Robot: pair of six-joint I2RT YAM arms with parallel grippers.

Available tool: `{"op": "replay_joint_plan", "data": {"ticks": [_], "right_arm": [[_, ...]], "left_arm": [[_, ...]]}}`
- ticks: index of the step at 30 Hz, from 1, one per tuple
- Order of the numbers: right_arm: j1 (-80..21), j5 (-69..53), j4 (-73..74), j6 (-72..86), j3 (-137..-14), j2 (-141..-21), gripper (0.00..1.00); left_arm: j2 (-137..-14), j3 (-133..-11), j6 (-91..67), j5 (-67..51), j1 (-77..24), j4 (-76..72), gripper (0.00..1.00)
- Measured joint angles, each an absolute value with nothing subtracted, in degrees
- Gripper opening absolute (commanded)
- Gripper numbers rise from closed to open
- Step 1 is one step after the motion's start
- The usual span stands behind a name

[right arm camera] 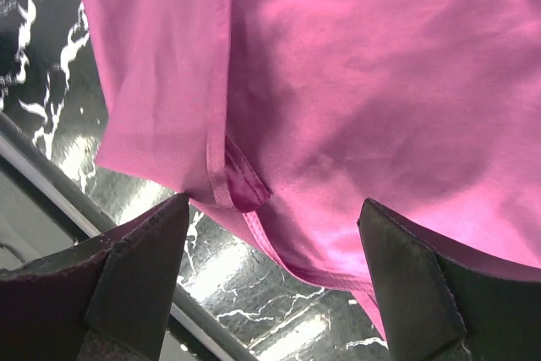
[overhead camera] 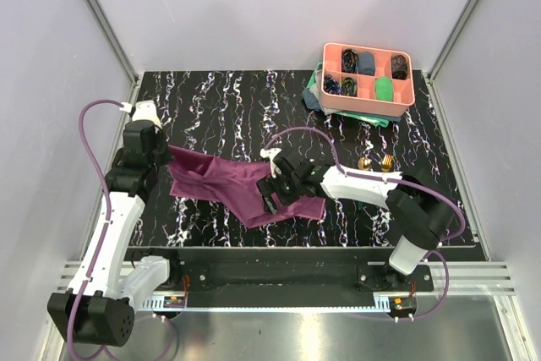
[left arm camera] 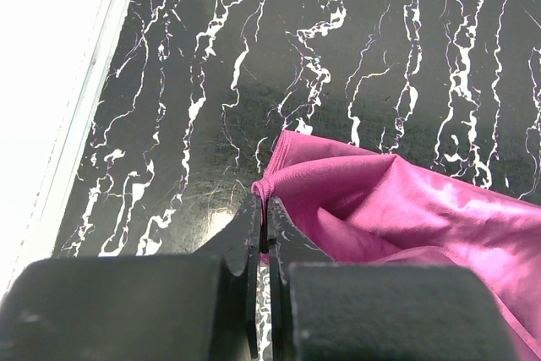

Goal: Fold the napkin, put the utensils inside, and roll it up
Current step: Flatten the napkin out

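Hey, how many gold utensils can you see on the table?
2. The left utensil and the right utensil lie side by side beyond the right arm, right of the napkin; their gold heads show, and a bit of teal handle on the arm's near side.

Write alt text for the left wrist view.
The left gripper is shut on a corner of the plum-purple napkin, which spreads in rumpled folds to the lower right. Beneath is a black table with white marble veining; a pale rail runs along its left edge.
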State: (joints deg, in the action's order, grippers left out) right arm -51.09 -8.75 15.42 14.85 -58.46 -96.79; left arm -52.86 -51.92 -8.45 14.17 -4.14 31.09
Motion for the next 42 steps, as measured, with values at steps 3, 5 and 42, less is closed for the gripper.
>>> {"op": "replay_joint_plan", "data": {"ticks": [3, 5, 42], "right_arm": [[-51.09, -10.81, 12.60, 12.99, -55.94, -96.79, 0.88], [-51.09, -12.19, 10.70, 12.12, -54.61, -96.79, 0.88], [-51.22, 14.13, 38.09, -2.46, -83.33, -69.08, 0.00]], "left_arm": [[-53.17, -51.92, -8.45, 14.06, -4.14, 31.09, 0.00], [-53.34, -51.92, -8.45, 13.98, -4.14, 31.09, 0.00], [-42.92, -76.69, -13.45, 16.78, -4.14, 39.11, 0.00]]}}
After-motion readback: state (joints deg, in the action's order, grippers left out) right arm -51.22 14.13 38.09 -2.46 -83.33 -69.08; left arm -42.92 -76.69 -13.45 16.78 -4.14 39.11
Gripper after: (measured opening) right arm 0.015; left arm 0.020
